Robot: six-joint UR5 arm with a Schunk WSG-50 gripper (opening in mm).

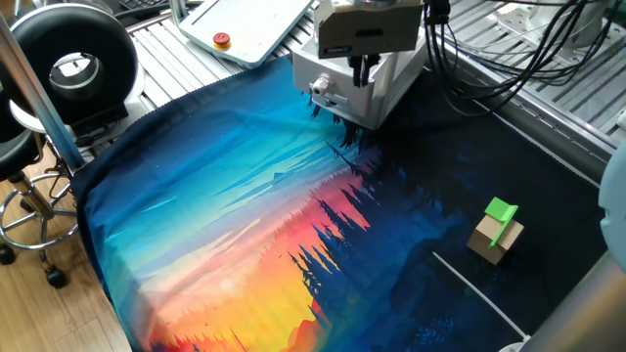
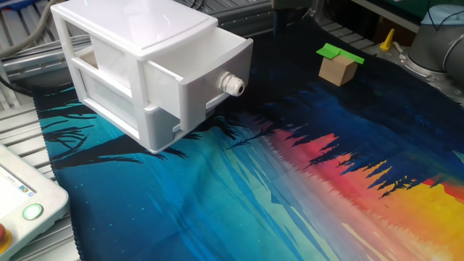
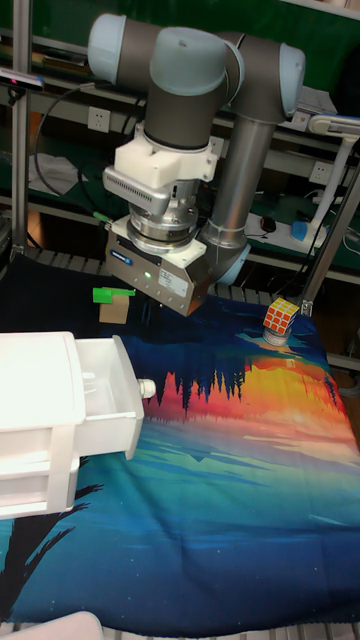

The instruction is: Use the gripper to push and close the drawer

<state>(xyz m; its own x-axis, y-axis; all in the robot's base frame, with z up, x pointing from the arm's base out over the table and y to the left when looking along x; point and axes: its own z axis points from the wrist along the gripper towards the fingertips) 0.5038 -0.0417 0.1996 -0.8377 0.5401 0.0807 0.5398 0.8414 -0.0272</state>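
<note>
The white drawer point(image 2: 199, 87) stood pulled well out of its little white cabinet point(image 2: 109, 65), which sat near one edge of the sunset-printed cloth point(image 2: 304, 188), and its round white knob point(image 2: 233, 84) pointed out across the cloth toward the open middle of the table. From where I stood, the gripper point(image 3: 158, 272) hung above and a little behind that knob, off to the front side of the drawer, not touching anything; in the tall fixed view it floated higher than the drawer face and just beside it. I could not tell how its short dark fingers point(image 1: 363, 66) stood: they were too small and shadowed to say whether they were parted or pressed together, and nothing was held in them. The drawer slid along the line from knob to cabinet, so to my eye the push would have to run straight along that line, with the gripper first dropped down to the level of the drawer front and set on the outer side of the knob. There looked to be plenty of bare cloth in front of the drawer for that. The small tan block with its green piece point(image 2: 338, 64) sat well apart, farther out on the dark part of the cloth, and a coloured puzzle cube point(image 3: 280, 317) lay off near another edge, neither of them in the way.
</note>
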